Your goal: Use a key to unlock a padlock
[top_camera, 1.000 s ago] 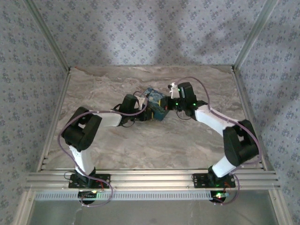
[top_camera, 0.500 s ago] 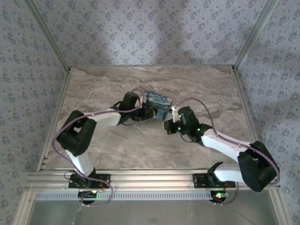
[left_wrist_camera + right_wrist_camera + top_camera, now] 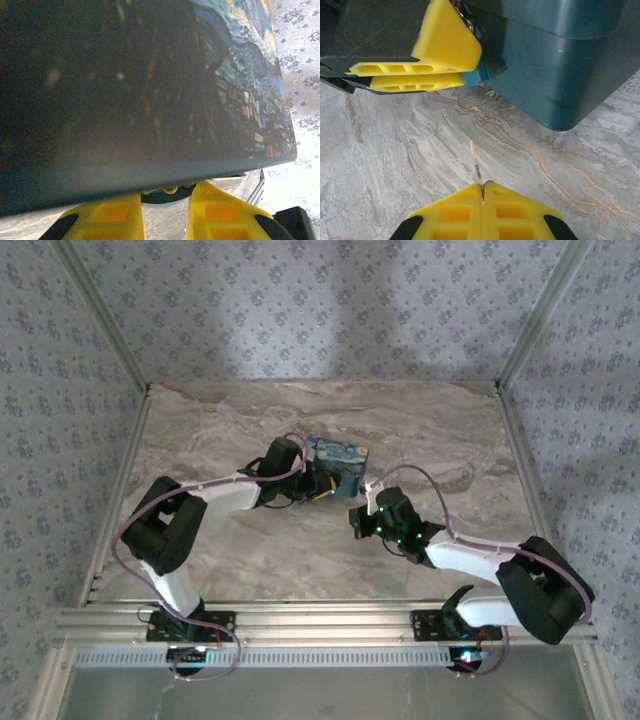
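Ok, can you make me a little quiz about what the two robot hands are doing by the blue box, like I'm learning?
1. True or false: the right gripper is shut on a thin silver metal key.
2. The key and the dark blue box with the swirly night-sky print are: A touching, B apart, C one inside the other.
3. What does the left gripper pinch beside the box?
Key: 1 true; 2 B; 3 the tiny blue padlock.
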